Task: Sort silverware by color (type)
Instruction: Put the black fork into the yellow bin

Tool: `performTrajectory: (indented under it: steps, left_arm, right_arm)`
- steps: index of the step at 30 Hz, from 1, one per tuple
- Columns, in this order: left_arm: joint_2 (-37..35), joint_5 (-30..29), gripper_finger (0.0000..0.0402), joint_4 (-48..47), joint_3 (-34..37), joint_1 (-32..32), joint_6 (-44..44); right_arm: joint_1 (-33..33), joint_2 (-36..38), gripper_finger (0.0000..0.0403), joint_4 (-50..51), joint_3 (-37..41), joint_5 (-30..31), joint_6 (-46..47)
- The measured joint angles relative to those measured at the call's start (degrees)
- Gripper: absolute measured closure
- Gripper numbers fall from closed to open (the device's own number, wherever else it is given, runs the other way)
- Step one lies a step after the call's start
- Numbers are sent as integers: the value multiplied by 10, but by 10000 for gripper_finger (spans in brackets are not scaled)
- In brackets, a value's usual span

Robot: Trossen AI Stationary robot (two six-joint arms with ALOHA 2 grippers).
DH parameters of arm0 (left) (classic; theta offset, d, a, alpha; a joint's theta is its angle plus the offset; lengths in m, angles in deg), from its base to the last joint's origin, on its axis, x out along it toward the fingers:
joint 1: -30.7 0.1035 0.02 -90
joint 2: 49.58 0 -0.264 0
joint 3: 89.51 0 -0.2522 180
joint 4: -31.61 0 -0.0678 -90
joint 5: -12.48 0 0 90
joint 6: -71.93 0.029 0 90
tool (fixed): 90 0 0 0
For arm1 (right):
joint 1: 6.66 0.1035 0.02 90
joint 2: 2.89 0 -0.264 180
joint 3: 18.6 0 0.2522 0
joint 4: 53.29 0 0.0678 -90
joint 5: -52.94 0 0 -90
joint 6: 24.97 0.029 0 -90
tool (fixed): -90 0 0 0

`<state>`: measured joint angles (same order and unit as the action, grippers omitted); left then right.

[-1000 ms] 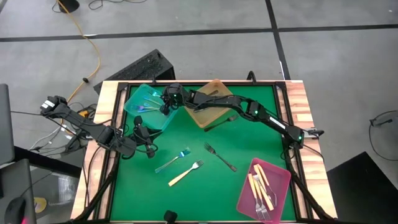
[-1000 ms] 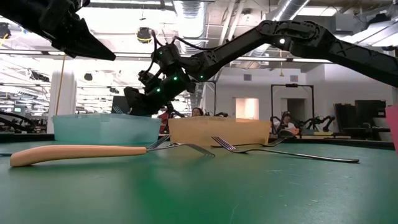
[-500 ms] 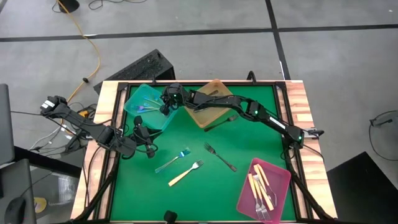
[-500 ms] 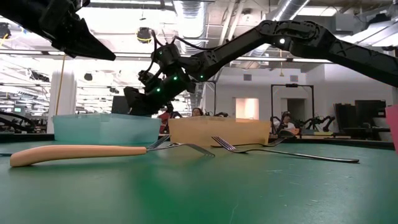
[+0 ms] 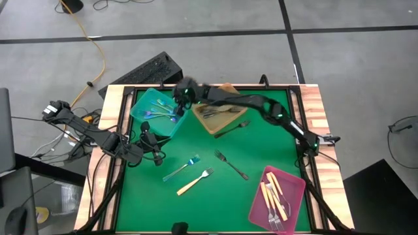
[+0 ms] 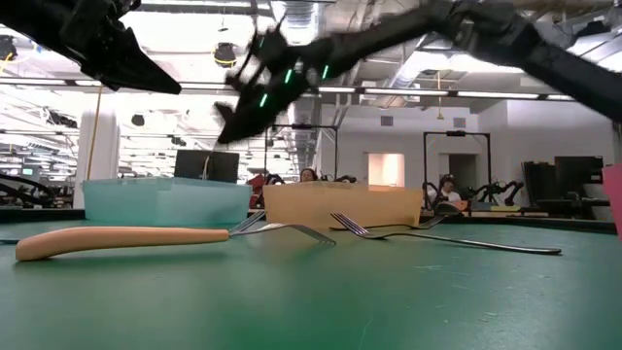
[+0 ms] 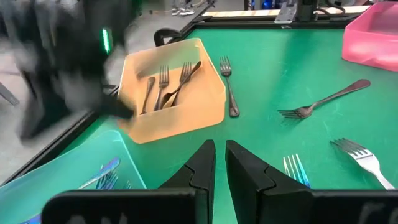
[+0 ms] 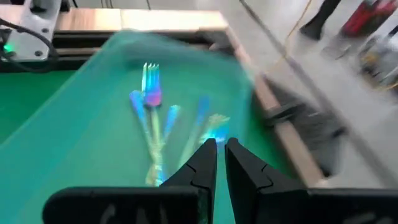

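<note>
The teal tray (image 5: 157,111) at the far left corner of the worktop (image 5: 261,140) is holding the iridescent blue forks (image 8: 151,118). The amber tray (image 5: 221,111) beside it is holding dark grey forks (image 7: 168,87), and the pink tray (image 5: 277,194) at the near right is holding cream-handled pieces (image 5: 273,192).

The right gripper (image 5: 181,98) is hanging over the teal tray with its arm stretched across the amber one, jaws nearly together on nothing. The left gripper (image 5: 155,155) is held high near the left edge, jaws closed and empty.

Out on the green, a cream-handled fork (image 5: 194,181), a blue fork (image 5: 181,169) and a grey fork (image 5: 231,164) are lying diagonally.
</note>
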<state>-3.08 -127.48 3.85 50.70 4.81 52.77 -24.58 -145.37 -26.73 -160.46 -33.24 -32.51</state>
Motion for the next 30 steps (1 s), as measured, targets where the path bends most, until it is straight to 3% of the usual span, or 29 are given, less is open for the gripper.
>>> performTrajectory:
  steps: [7,12,19,26,30]
  left_arm:
    - [0,1,377,0,0,0,-4]
    - [0,1,377,2,0,0,7]
    - [0,-3,377,5,0,0,9]
    - [0,2,377,5,0,0,1]
    - [0,6,377,5,0,0,1]
  right_arm:
    - [-5,172,346,227,-2,74,-121]
    - [-5,286,346,365,0,103,-99]
    - [-2,402,346,517,0,104,-15]
    - [18,469,346,767,0,99,174]
    - [75,521,346,750,86,85,259]
